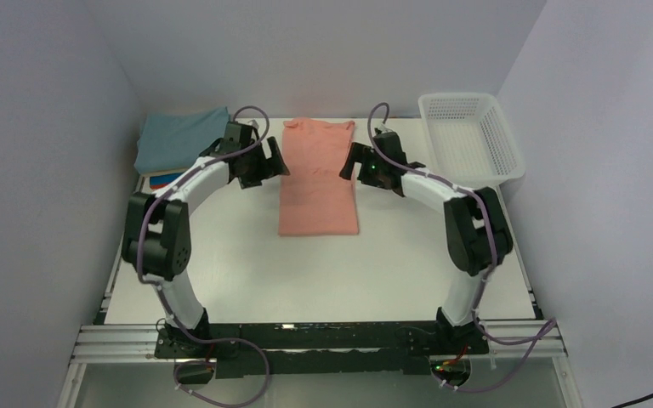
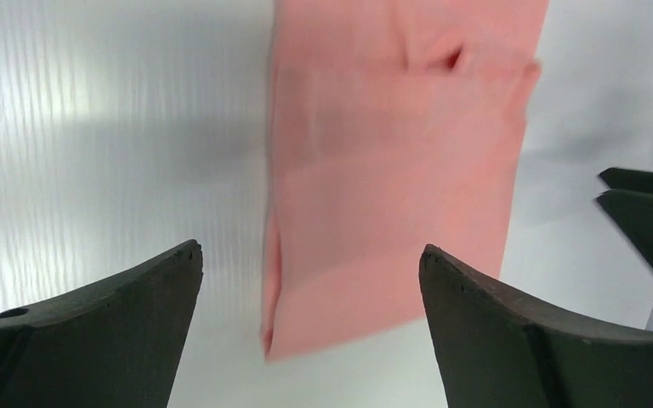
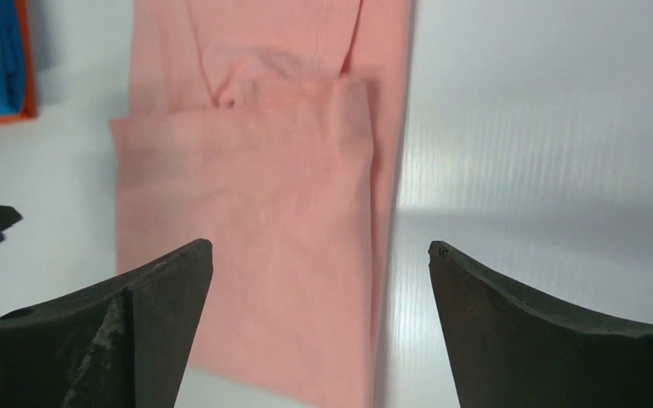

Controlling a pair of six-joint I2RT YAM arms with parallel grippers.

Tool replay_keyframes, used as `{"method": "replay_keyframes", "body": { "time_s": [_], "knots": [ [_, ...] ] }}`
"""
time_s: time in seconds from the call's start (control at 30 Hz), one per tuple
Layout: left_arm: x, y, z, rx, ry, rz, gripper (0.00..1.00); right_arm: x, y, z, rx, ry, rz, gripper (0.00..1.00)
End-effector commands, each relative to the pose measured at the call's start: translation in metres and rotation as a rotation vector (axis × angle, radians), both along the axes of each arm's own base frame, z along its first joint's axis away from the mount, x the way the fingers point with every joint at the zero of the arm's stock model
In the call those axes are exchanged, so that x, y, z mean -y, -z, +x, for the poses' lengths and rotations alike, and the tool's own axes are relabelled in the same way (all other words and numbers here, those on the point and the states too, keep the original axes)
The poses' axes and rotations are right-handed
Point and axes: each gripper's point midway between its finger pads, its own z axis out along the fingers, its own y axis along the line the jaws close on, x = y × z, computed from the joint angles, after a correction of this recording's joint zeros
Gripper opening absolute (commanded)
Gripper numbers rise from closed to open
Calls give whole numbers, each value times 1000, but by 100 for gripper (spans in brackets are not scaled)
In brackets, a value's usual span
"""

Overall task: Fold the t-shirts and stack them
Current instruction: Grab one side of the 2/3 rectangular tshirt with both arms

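Lying flat on the white table (image 1: 247, 255), salmon-pink t-shirt (image 1: 318, 183) folded to a long strip — left gripper (image 1: 274, 163), right gripper (image 1: 350, 161) flanking it, both spread wide, grasping nothing.

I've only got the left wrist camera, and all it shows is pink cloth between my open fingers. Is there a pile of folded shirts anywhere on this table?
Observer: Yes, a folded stack sits in the far left corner, with a teal shirt on top.
Operator: Is the right arm gripping the pink one?
Observer: No. The right gripper has its fingers spread open over the pink shirt and holds nothing.
Operator: Anything else out there?
Observer: A white mesh basket stands at the far right corner.
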Motion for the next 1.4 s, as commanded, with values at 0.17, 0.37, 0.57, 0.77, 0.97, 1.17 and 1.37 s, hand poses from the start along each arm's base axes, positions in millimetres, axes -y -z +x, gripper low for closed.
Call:
{"method": "replay_keyframes", "body": {
  "time_s": [0.17,0.37,0.57,0.77,0.97,1.17,1.37],
  "knots": [
    [11,35,-106,-65,44,-80,97,-2,12,-107,-80,-82,60,100],
    [10,65,-116,-121,11,-77,71,0,31,-124,-125,-58,73,93],
    [18,84,-115,-171,23,-100,56,-4,46,-124,-152,-64,80,73],
    [26,99,-118,-206,47,-88,41,-8,57,-129,-183,-74,88,60],
    [23,115,-114,-251,23,-42,0,-16,71,-130,-226,-96,99,35],
    [18,104,-144,-266,46,-9,0,-25,60,-164,-276,-207,138,0],
    [8,83,-224,-269,111,8,0,-18,45,-244,-375,-318,150,0]
  ]
}}
